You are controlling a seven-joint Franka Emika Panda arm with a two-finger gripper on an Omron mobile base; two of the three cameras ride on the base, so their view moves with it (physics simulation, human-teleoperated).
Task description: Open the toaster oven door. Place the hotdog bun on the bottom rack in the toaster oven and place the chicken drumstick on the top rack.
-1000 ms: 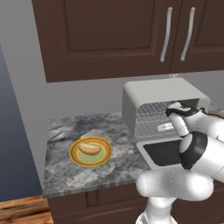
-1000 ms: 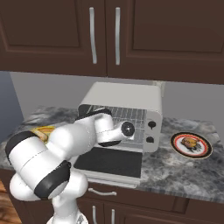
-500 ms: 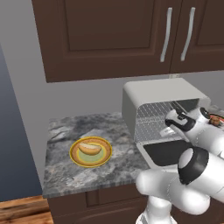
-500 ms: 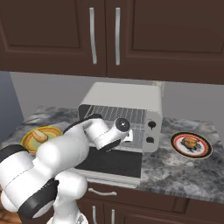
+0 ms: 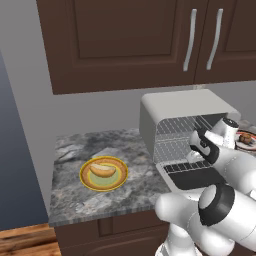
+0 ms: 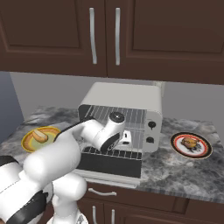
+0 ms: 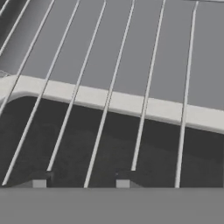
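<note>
Toaster oven (image 5: 186, 112) on bench (image 5: 75, 187), door (image 5: 192, 176) down, racks showing; arm (image 5: 220, 150) reaching in; bun (image 5: 102, 170) on yellow plate (image 5: 88, 181).

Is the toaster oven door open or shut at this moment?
Open. The toaster oven door lies folded down flat in front of the toaster oven, glass facing up, and the wire racks inside are exposed in both base views.

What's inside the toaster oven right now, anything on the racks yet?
Inside the toaster oven, two bare wire racks show: top rack, bottom rack. No food shows on them. The gripper and forearm cover the middle part of the cavity, so that stretch cannot be checked.
</note>
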